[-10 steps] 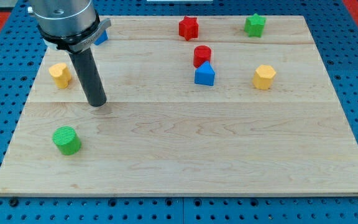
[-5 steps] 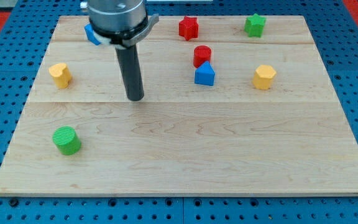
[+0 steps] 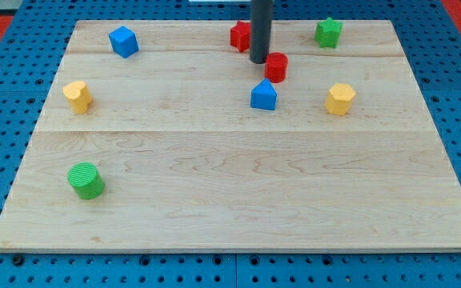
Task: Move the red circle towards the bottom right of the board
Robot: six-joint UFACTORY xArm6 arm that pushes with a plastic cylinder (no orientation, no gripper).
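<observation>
The red circle, a short red cylinder, stands on the wooden board near the view's top centre. My tip is at the circle's upper left side, touching or almost touching it. The rod rises straight up out of the view. A blue triangular block lies just below and left of the red circle, with a small gap between them.
A red star sits partly hidden behind the rod. A green star is at top right, a yellow block at right. A blue cube is at top left, a yellow block at left, a green cylinder at lower left.
My tip swept from the board's left across to the top centre and reached the red circle. The red circle shifted a little to the right and up, away from the blue triangular block.
</observation>
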